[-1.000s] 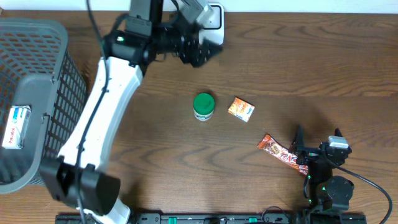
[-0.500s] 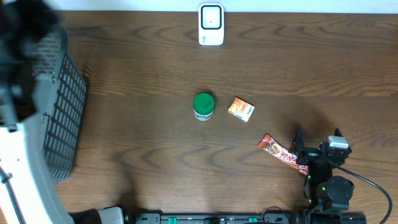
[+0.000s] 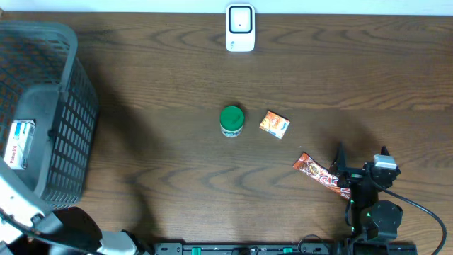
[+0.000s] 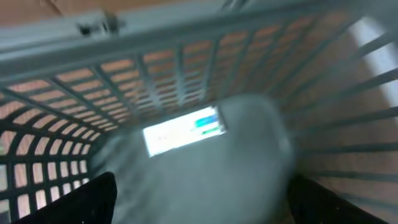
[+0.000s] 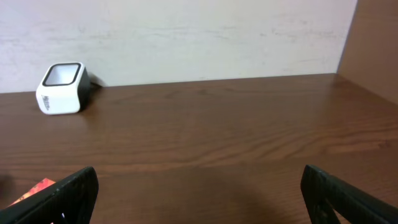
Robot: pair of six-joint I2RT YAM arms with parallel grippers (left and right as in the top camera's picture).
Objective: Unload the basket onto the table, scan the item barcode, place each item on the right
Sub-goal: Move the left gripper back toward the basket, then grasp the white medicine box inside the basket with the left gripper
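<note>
A box (image 3: 18,144) lies in the basket (image 3: 79,99) at 9, and I think it is next. The left claw (image 4: 200,186) is wide over the basket, and the right claw (image 5: 199,180) is wide at 5; both look empty. The jar (image 3: 231,120) and packet (image 3: 274,125) sit in the middle, and the bar (image 3: 317,173) at 4. The box must be picked up and shown to the scanner (image 3: 240,28) at 12. The table (image 3: 156,78) is brown wood and the wall (image 5: 186,31) is white

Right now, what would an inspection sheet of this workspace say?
Surface: brown wooden table, no spills seen.
Job's things: scanner at the far edge; green-lidded jar and orange packet mid-table, apart; bar at the near right; box in the basket.
Clutter: nothing seen.
Grippers: left gripper open over the basket; right gripper open, holding nothing, beside the bar.
Cables: black cable at the right arm's base.
Surroundings: pale wall behind the table.
</note>
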